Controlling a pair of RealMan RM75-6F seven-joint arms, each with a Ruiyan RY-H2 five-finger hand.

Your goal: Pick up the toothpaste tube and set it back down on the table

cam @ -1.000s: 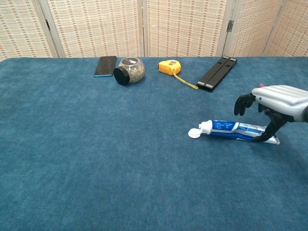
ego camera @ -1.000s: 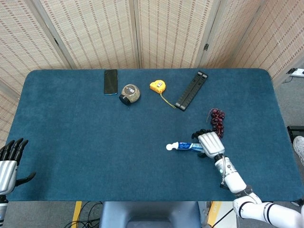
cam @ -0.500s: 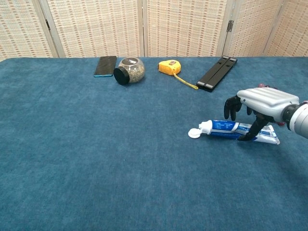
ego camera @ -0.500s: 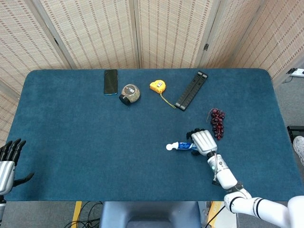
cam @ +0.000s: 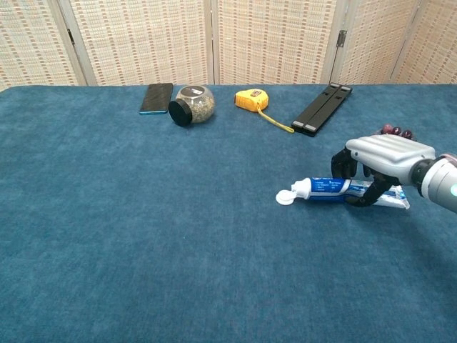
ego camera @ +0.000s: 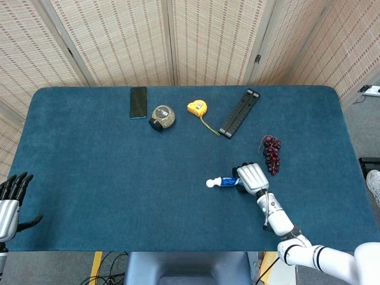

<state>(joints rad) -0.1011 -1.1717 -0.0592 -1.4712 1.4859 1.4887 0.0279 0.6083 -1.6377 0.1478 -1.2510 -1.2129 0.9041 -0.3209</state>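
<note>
- Left hand (ego camera: 13,199) at far left edge of head view, off the table's front-left corner: silver metal back w/ dark fingers spread straight & apart, thumb out to the side, holding nothing. Not seen in chest view.
- Table (ego camera: 95,172) covered in deep-blue, short-pile carpet-like cloth w/ rounded corners; woven cane-look screen panels stand behind it.
- Phone (ego camera: 138,102): flat black slab w/ blue edge, lying near the back edge.
- Jar (ego camera: 161,116) just right of phone: round glass, on its side, grainy beige-grey filling, black lid facing front-left.
- Tape measure (ego camera: 197,107): chunky yellow case, thin yellow wrist strap trailing out toward front-right.
- Black bar (ego camera: 240,112): long, flat, two parallel strips, lying diagonally; strap tip ends near its lower end.
- Toothpaste tube (cam: 332,189) lies flat on the cloth, front-right of centre: soft blue-and-white plastic, round white cap (cam: 285,197) pointing left, flat crimped end pointing right.
- Right hand (cam: 382,161) over the tube's right half: smooth silver shell on the back, black fingers curled down on the far side & thumb hooked under at the near side, closing around the tube body. Tube appears to rest on the table; cannot tell if grip is firm yet.
- Grapes (ego camera: 272,152): dark red, knobbly bunch, just behind-right of the right hand, apart from the tube.
</note>
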